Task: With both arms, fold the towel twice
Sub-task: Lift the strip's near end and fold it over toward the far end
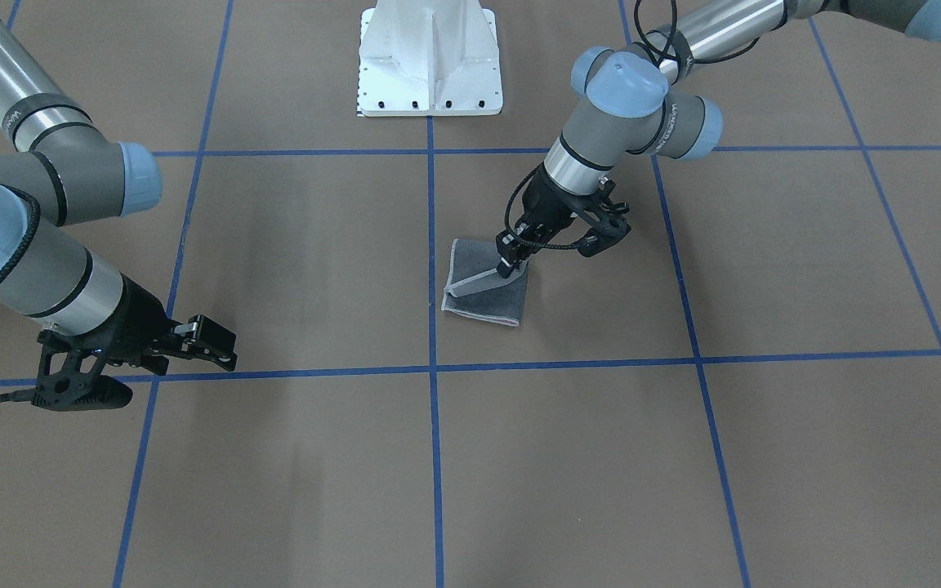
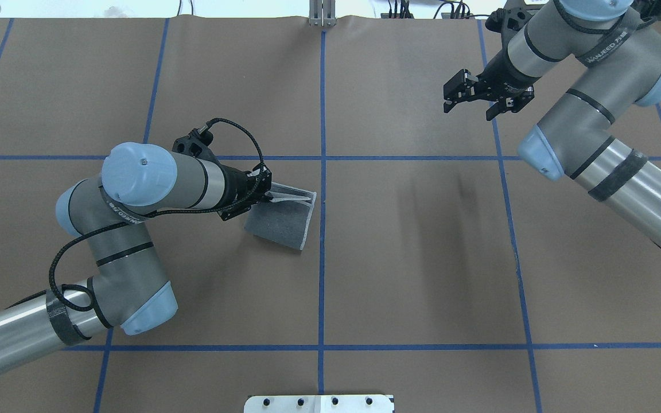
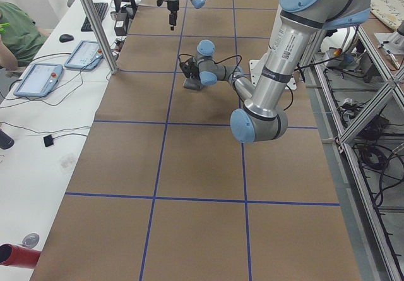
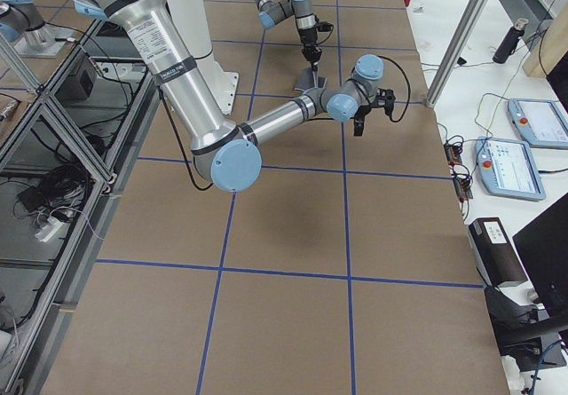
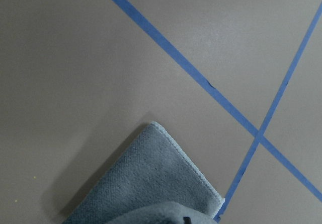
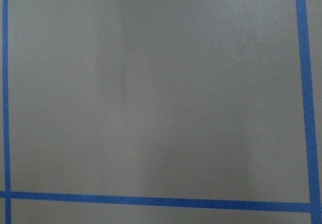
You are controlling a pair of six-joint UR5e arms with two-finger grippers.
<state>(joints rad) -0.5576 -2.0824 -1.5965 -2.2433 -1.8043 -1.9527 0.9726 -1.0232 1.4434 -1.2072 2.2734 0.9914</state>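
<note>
The towel (image 1: 487, 298) lies folded, dark grey face up, beside the middle blue line; a thin pink edge shows at its front. It also shows in the overhead view (image 2: 282, 221) and the left wrist view (image 5: 151, 183). My left gripper (image 1: 510, 268) is shut on a corner of the towel's top layer and holds that flap, with its light grey border, a little above the rest; in the overhead view the left gripper (image 2: 266, 196) sits at the towel's left edge. My right gripper (image 2: 468, 108) is open and empty, far from the towel, above the table; it also shows in the front view (image 1: 221, 343).
The brown table cover (image 1: 315, 261) has a grid of blue tape lines (image 1: 431, 245). The white pedestal base (image 1: 430, 61) stands at the robot's side. The left arm's elbow (image 2: 135, 178) hangs over the table left of the towel.
</note>
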